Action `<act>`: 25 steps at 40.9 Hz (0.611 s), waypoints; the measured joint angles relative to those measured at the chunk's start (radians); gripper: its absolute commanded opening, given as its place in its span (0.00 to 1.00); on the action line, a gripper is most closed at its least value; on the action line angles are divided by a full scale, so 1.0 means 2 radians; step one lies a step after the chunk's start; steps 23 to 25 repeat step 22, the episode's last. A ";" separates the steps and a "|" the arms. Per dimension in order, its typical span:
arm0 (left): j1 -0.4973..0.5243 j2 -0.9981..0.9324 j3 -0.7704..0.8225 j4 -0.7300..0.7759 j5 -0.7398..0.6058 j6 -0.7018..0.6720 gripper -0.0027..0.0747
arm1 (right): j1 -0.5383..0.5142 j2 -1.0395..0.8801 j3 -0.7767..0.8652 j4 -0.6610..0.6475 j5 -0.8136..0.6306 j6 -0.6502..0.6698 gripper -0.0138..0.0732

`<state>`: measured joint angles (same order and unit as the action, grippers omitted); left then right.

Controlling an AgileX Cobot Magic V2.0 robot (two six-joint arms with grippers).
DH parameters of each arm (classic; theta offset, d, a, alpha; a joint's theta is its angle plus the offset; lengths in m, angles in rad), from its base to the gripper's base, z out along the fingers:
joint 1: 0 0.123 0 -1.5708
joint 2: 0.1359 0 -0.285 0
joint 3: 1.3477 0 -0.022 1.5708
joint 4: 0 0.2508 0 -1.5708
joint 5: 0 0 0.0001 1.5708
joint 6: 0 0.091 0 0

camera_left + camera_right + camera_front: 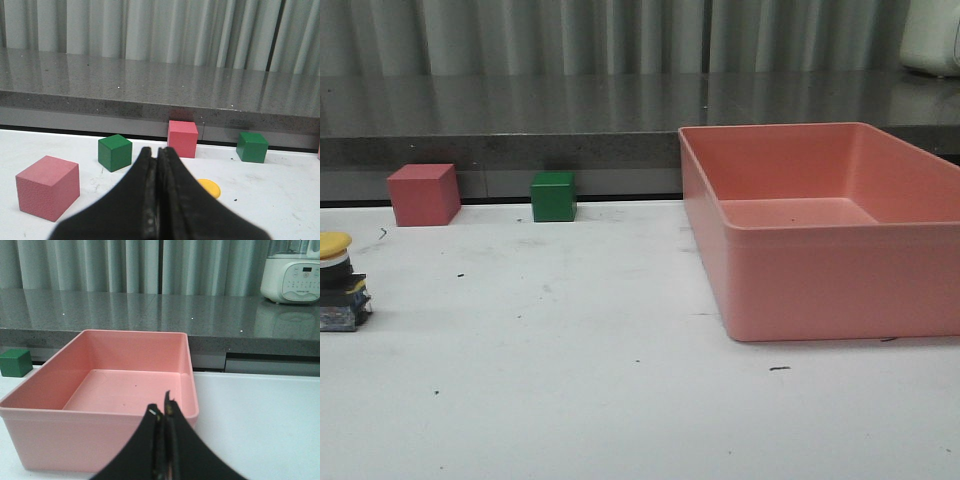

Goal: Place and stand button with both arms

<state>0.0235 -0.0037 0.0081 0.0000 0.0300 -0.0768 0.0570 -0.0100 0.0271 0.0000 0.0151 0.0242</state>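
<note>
Upright, apparently, button [340, 283], yellow cap skyward; left claw [157, 160] and right claw [163, 415] both closed, empty.

front: low, forward | wrists: low, forward | shared: pink bin [820, 260]

a large pink plastic bin [800, 280] stands on the white table [570, 380]. a pink foam cube [423, 194] and a small green cube [553, 196] sit near the grey stone ledge [520, 130].

The left end effector [158, 165] and right end effector [163, 420] both have fingers pressed together, gripping nothing.
</note>
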 measured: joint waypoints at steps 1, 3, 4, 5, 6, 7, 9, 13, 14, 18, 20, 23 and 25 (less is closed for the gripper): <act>0.000 0.000 0.000 0.000 0.000 0.000 0.01 | -0.001 0.000 0.000 0.000 0.000 0.000 0.08; 0.000 0.000 0.000 0.000 0.000 0.000 0.01 | -0.003 0.000 0.000 0.000 0.000 0.000 0.08; 0.000 0.000 0.000 0.000 0.000 0.000 0.01 | -0.003 0.000 0.000 0.000 0.000 0.000 0.08; 0.000 0.000 0.000 0.000 0.000 0.000 0.01 | -0.003 0.000 0.000 0.000 0.000 0.000 0.08; 0.000 0.000 0.000 0.000 0.000 0.000 0.01 | -0.003 0.000 0.000 0.000 0.000 0.000 0.08; 0.000 0.000 0.000 0.000 0.000 0.000 0.01 | -0.004 0.000 0.000 0.000 0.000 0.000 0.08; 0.000 0.000 0.000 0.000 0.000 0.000 0.01 | -0.004 0.000 0.000 0.000 0.000 0.000 0.08; 0.000 0.000 0.000 0.000 0.000 0.000 0.01 | -0.004 0.000 0.000 0.000 0.000 0.000 0.08; 0.000 0.000 0.000 0.000 0.000 0.000 0.01 | -0.004 0.000 0.000 0.000 0.000 0.000 0.08; 0.000 0.000 0.000 0.000 0.000 0.000 0.01 | -0.004 0.000 0.000 0.000 0.000 0.000 0.08; 0.000 0.000 0.000 0.000 0.000 0.000 0.01 | -0.004 0.000 0.000 0.000 0.000 0.000 0.08; 0.000 0.000 0.000 0.000 0.000 0.000 0.01 | -0.004 0.000 0.000 0.000 0.000 0.000 0.08; 0.000 0.000 0.000 0.000 0.000 0.000 0.01 | -0.004 0.000 0.000 0.000 0.000 0.000 0.08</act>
